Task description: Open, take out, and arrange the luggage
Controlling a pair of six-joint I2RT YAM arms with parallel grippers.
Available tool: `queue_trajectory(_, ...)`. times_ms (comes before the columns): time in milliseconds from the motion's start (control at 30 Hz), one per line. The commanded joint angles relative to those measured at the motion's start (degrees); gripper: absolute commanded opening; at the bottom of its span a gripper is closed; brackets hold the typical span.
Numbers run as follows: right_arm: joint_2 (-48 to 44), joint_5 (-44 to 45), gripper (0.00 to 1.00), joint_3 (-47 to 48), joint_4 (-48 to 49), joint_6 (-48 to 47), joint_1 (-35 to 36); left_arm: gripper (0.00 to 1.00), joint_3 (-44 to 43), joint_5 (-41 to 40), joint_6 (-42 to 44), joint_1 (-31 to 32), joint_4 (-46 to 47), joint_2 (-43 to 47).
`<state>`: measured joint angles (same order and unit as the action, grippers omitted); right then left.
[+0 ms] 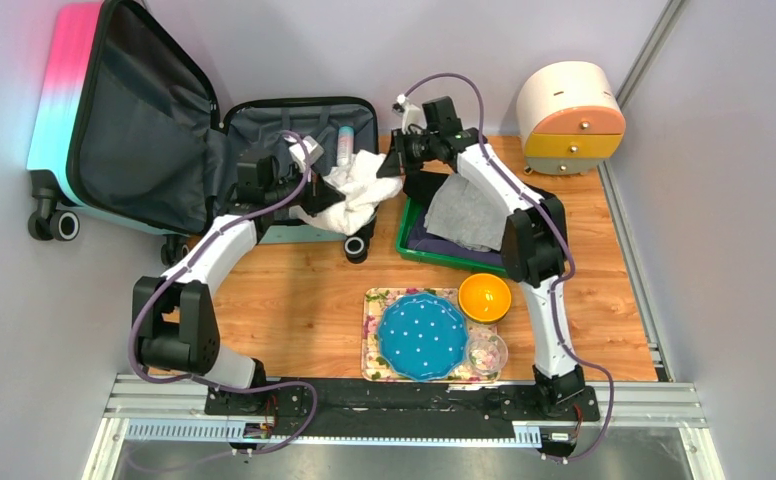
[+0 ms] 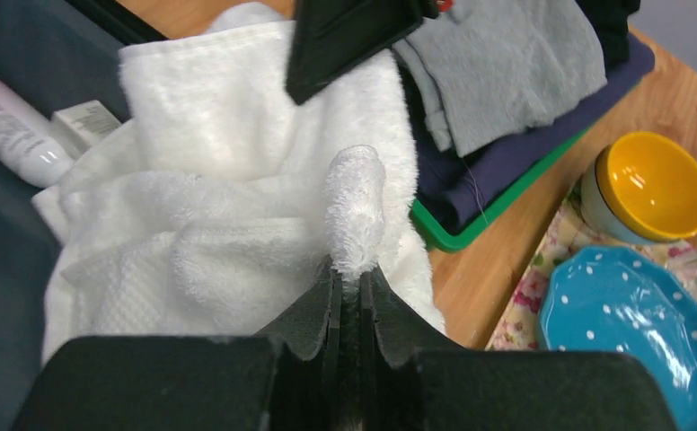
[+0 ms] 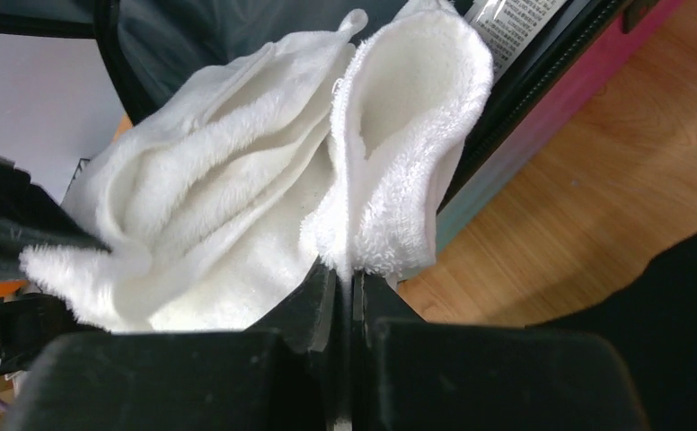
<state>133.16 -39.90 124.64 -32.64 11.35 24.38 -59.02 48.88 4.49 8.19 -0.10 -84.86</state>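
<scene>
Two hands, one towel. Left hand (image 2: 351, 274) has its jaws nearly closed on a raised fold of the white towel (image 1: 359, 190). Right hand (image 3: 345, 274) is pinched tight on another fold, just over the luggage's right rim.

Luggage (image 1: 134, 130) lies open at the far-left corner of the surface (image 1: 294, 300). Base is flat, lid tilted up to its left with dark grey lining showing; lid top is cut off by the frame.

Towel is bunched over the base's near-right corner and spills over the rim. Whatever lies under it is hidden.

Inside the luggage, behind the towel: pale tube (image 1: 345, 145) and small white box (image 2: 84, 121). Print on both is unreadable.

Top view hides both sets of fingertips behind towel and wrists, so the grips read only from the wrist views.

Right of the luggage: green tray (image 1: 406, 240) holding a grey cloth (image 1: 469, 210) over something dark blue, partly covered by the right arm.

Nearer than the luggage: floral mat (image 1: 376, 300) carrying a blue dotted plate (image 1: 422, 335), with a yellow bowl (image 1: 485, 296) and a small clear bowl (image 1: 486, 352) at its right side. Clear bowl's contents are too blurred to tell.

Far right of the luggage: round cream cabinet (image 1: 569, 118).
</scene>
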Motion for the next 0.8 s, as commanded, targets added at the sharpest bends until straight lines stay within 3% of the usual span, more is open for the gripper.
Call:
queue_trajectory(0,-9.9,-0.2,0.00,-0.5,3.8,3.1,-2.3,0.10,0.1,-3.3,-8.7,-1.2,9.7,4.2)
queue_trajectory(367,-21.1,2.9,0.00,-6.0,4.5,3.5,-9.4,0.09,-6.4,0.5,-18.5,-1.2,19.1,1.6)
queue_trajectory(500,-26.1,5.1,0.00,-9.8,4.5,3.2,-13.1,0.01,-11.9,1.3,-25.4,0.0,24.4,-4.6)
queue_trajectory(767,-34.6,7.6,0.00,-12.8,3.5,3.3,-23.2,0.00,-26.9,-3.1,-25.9,9.8,35.6,-18.7)
